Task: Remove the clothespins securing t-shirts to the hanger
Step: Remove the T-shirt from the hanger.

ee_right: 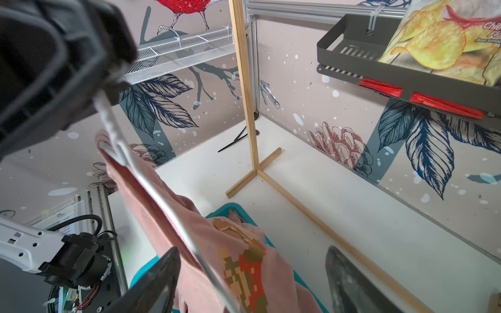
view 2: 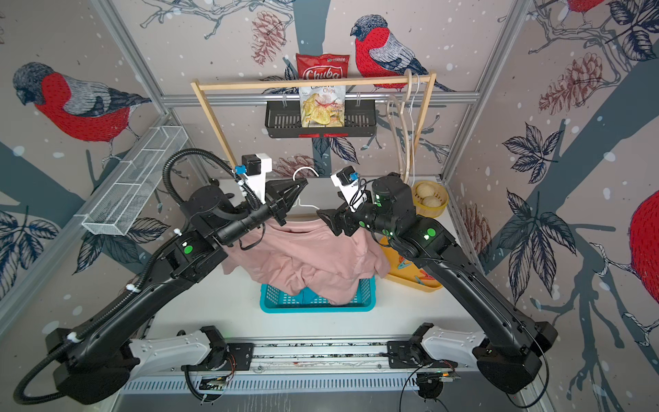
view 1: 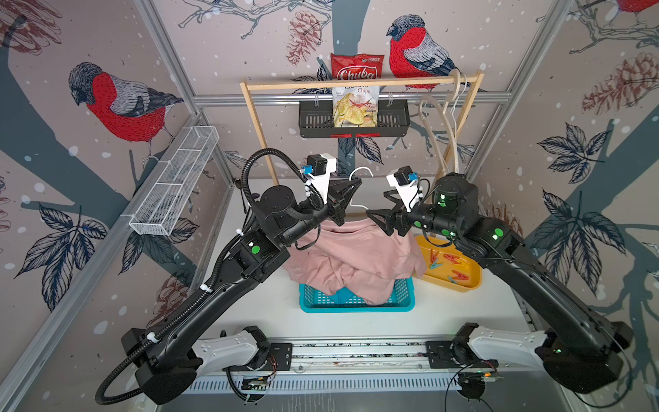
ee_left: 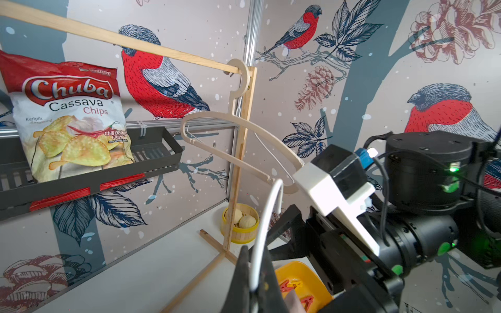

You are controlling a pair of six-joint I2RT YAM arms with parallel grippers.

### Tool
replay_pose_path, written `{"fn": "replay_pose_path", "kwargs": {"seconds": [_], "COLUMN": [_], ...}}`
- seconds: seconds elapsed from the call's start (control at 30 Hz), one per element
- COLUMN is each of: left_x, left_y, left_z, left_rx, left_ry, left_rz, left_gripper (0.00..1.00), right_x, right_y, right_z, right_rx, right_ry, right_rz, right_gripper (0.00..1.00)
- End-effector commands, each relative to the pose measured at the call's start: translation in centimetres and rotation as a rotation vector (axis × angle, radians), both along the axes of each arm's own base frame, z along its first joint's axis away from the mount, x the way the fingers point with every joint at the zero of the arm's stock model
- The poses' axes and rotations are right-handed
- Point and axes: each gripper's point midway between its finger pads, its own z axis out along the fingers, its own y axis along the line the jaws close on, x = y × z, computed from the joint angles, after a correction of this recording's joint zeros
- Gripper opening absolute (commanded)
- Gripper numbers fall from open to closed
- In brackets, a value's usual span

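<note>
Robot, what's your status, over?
Left gripper shut on white hanger; right gripper open near its pink t-shirt. Clothespins in yellow tray, none seen on shirt. Nothing seen blocking.

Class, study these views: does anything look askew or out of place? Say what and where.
Yes. The pink t-shirt sags crumpled from the white hanger that the left gripper holds. Its lower part is bunched over the rim of the teal basket, rather than hanging straight or lying inside.
</note>
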Motion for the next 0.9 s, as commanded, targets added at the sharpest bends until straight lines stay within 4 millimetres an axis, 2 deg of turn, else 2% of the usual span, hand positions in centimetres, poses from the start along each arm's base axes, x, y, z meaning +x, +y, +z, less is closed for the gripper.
{"fn": "replay_pose_path", "kwargs": {"seconds": [0.0,0.07,0.13,0.43,0.67,0.7,0.73,0.87], "left_x": [-1.7,-2.0,-2.3,-2.7,-2.7,-2.7,-2.7,-3.1], "left_y": [0.0,0.0,-0.1,0.4,-0.3,-0.5,-0.5,-0.3], "left_z": [3.2,3.6,3.8,3.8,3.2,3.2,3.0,2.4], "left_rx": [-0.048,-0.051,-0.052,-0.043,-0.005,0.001,0.011,0.075], "left_ry": [-0.108,-0.114,-0.118,-0.133,-0.134,-0.139,-0.147,-0.215], "left_rz": [-0.07,-0.082,-0.096,-0.186,-0.271,-0.278,-0.281,-0.267], "left_gripper": [0.0,0.0,0.0,0.0,0.0,0.03,0.08,0.45], "right_x": [-0.3,-0.5,-0.9,-2.8,-2.7,-2.7,-2.9,-3.4], "right_y": [0.0,0.4,0.6,1.4,1.1,1.1,1.0,0.5], "right_z": [-0.2,0.3,1.0,3.6,2.6,2.5,2.6,3.0], "right_rx": [-0.076,-0.084,-0.08,-0.052,-0.088,-0.09,-0.084,-0.051], "right_ry": [-0.029,-0.042,-0.066,-0.158,-0.192,-0.191,-0.189,-0.171], "right_rz": [0.037,0.067,0.088,0.2,0.208,0.212,0.224,0.28], "right_gripper": [0.83,0.82,0.75,0.0,0.0,0.0,0.0,0.0]}}
